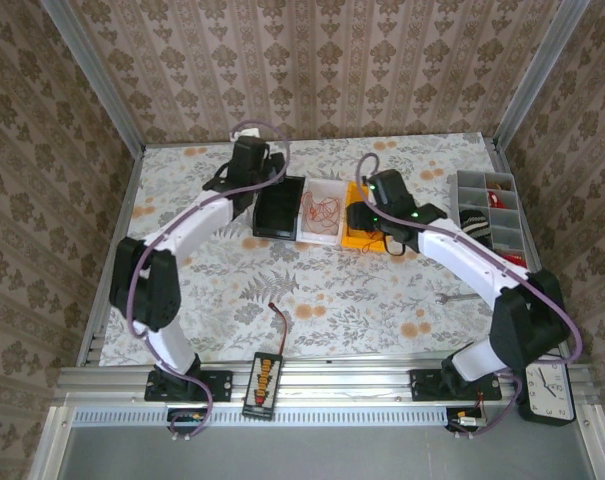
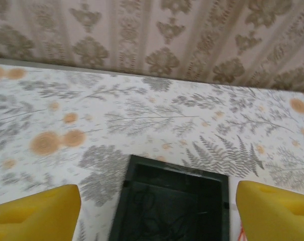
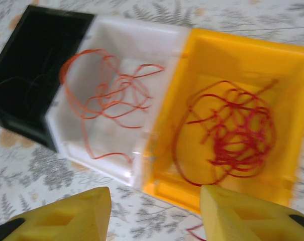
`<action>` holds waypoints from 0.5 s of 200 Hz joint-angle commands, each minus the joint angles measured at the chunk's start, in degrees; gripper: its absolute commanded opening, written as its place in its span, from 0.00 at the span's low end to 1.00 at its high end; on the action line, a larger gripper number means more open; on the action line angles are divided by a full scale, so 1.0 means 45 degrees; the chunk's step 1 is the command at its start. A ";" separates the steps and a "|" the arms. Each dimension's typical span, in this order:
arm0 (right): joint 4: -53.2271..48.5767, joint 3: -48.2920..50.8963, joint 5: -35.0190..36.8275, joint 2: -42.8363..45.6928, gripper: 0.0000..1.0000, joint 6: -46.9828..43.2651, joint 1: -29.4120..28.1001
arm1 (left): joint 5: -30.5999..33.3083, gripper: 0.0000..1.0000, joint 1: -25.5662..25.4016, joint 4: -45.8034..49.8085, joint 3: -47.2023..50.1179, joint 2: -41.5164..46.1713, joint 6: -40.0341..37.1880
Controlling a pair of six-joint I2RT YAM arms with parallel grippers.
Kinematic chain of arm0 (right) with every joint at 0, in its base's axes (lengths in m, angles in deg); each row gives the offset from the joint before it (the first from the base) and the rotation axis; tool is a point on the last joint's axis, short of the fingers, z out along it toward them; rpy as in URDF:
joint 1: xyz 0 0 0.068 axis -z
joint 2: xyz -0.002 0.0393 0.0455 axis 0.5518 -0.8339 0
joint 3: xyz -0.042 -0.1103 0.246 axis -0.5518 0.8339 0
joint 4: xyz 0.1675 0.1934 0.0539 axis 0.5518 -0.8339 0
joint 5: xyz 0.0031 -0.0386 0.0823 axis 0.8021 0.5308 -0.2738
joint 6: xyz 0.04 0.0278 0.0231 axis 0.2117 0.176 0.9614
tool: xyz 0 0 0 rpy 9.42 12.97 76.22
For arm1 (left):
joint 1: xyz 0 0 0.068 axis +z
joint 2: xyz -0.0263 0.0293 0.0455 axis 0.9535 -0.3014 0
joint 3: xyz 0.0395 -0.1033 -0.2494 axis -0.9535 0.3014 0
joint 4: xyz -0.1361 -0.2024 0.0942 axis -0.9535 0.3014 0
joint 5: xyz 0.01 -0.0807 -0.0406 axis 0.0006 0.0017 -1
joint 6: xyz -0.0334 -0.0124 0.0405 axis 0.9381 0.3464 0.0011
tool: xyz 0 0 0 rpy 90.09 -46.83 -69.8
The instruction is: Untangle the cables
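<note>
Three bins stand side by side at mid-table. The black bin (image 1: 279, 208) (image 2: 172, 198) holds a thin dark cable (image 2: 154, 211), faint against its floor. A loose red cable (image 3: 109, 95) lies in the white bin (image 1: 320, 228) (image 3: 141, 45). In the yellow bin (image 3: 227, 55) sits a denser red cable bunch (image 3: 232, 130). My left gripper (image 2: 157, 213) (image 1: 265, 178) hangs open above the black bin, nothing between its yellow fingers (image 2: 36, 213). My right gripper (image 3: 157, 216) (image 1: 365, 225) is open and empty over the near edges of the white and yellow bins.
A grey compartment box (image 1: 487, 215) stands at the right. A wrench (image 1: 452, 297) lies near the right arm, and a black board with yellow sockets (image 1: 262, 385) sits on the front rail. A short red wire end (image 3: 194, 232) lies on the tablecloth by my right fingers.
</note>
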 commanded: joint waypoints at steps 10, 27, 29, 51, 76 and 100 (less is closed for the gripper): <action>0.0752 0.2299 0.1717 0.2333 0.55 0.0454 0.1676 | 0.2493 1.00 0.1000 -0.0342 0.2556 0.2287 -0.0133; 0.1504 0.3738 0.3473 0.3393 0.65 -0.0096 0.2072 | 0.3565 1.00 0.1565 -0.0255 0.4253 0.3792 -0.0362; 0.1706 0.3929 0.3633 0.3505 0.66 -0.0292 0.2094 | 0.3674 1.00 0.1641 -0.0262 0.4450 0.3977 -0.0409; 0.4795 0.6172 0.6025 0.4627 0.97 -0.2157 0.2093 | 0.4775 1.00 0.2337 -0.1071 0.6803 0.5971 -0.1544; 0.7018 0.7480 0.6555 0.4341 1.00 -0.3665 0.2622 | 0.5845 1.00 0.2648 -0.4178 0.9588 0.7182 -0.4007; 0.9811 0.8445 0.6658 0.2949 1.00 -0.3597 0.3193 | 0.5789 1.00 0.2903 -0.5644 1.0679 0.6672 -0.5115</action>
